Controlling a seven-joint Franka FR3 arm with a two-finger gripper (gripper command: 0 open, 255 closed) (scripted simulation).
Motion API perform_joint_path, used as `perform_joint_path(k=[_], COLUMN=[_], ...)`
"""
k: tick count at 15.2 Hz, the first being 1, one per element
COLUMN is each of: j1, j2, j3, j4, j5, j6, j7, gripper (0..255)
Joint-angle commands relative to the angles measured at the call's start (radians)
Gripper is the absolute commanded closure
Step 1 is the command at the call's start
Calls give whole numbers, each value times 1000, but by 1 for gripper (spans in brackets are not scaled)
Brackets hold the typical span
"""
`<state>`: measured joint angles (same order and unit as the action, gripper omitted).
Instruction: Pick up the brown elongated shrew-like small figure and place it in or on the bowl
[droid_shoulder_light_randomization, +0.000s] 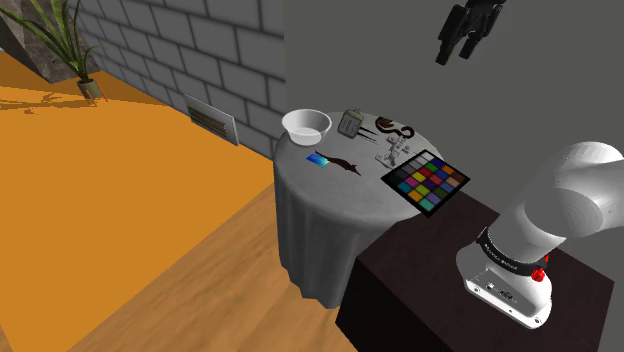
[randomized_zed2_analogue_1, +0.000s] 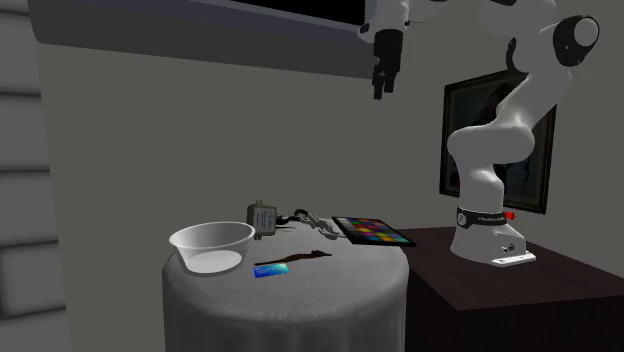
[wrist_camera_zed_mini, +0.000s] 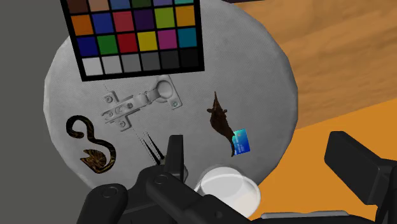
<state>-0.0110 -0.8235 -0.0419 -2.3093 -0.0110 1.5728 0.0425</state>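
The brown shrew-like figure lies flat on the round grey-clothed table, its thin tail end resting against a small blue card. The white bowl stands near the table's rim, a short way from the figure. My black gripper hangs high above the table, open, with nothing between its fingers.
A colour checker card lies on the table's side nearest the stand. A metal hinge, a dark curled snake-like piece and a small grey box share the tabletop. The dark stand abuts the table.
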Motion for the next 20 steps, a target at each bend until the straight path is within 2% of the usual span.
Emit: perform_joint_path(k=[1,11,20], j1=[0,28,52], j2=[0,221,518], j3=[0,-9,-12], j4=[0,-135,-144], j5=[0,-11,-13], j6=[0,325,604], j7=[0,-55,-104], gripper=[0,0,0])
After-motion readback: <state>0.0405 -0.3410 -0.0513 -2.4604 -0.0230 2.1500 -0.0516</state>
